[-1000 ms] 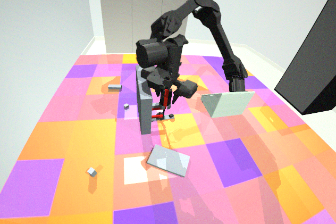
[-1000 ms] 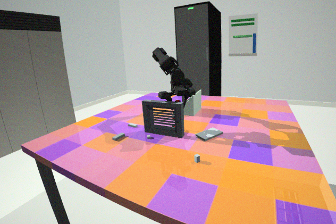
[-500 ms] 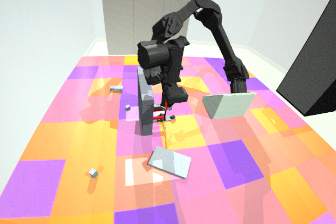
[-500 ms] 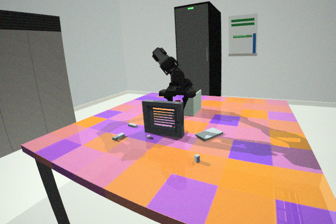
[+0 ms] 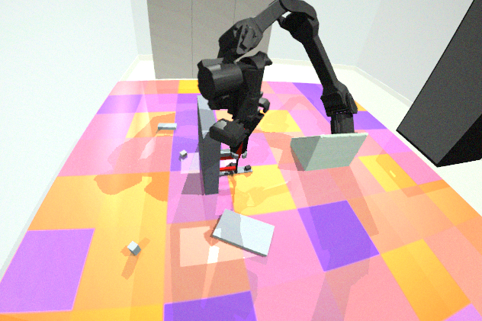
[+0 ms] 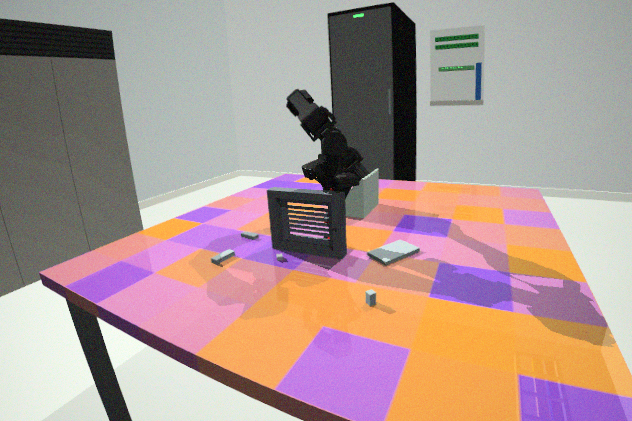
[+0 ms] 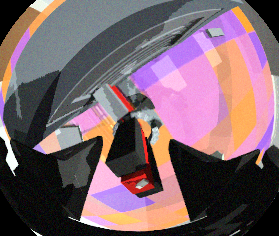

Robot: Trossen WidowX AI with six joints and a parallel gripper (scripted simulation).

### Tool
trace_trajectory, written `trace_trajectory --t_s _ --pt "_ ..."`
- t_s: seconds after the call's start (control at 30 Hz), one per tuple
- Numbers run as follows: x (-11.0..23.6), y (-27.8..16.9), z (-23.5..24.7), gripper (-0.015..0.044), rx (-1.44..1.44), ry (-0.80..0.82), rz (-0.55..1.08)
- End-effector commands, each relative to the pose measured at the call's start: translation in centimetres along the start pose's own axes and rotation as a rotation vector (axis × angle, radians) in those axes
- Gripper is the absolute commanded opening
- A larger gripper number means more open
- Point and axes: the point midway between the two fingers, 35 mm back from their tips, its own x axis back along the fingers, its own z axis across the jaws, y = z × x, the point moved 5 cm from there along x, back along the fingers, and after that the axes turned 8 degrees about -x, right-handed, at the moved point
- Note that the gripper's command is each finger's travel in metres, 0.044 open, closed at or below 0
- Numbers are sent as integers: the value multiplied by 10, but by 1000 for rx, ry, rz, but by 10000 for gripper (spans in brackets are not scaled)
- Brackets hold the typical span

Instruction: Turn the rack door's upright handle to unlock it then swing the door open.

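Fingers point(image 5: 240, 147) point(image 6: 341, 186) parted, grasping nothing. Handle point(image 5: 239, 149) point(image 7: 127, 145) between them, at rack's point(image 5: 210, 173) point(image 6: 308, 250) point(image 7: 82, 37) arm-facing side. Advise centring, squeezing both faces evenly, turning about handle's pivot, wrist clear of frame.

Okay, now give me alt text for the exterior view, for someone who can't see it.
A black robot arm reaches down behind a dark upright frame with slats on a colorful patchwork table. Small gray blocks and a flat gray slab lie around it, with a tall black cabinet behind.
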Motion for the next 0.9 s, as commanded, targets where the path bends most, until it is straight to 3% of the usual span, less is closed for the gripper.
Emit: trace_trajectory --t_s 0.0,0.53,0.8,0.87 --pt "0 0 0 297 -208 1 -2" --pt "0 0 0 297 -992 1 -3" --pt "0 0 0 297 -1025 1 -3" --pt "0 0 0 245 -1025 1 -3"
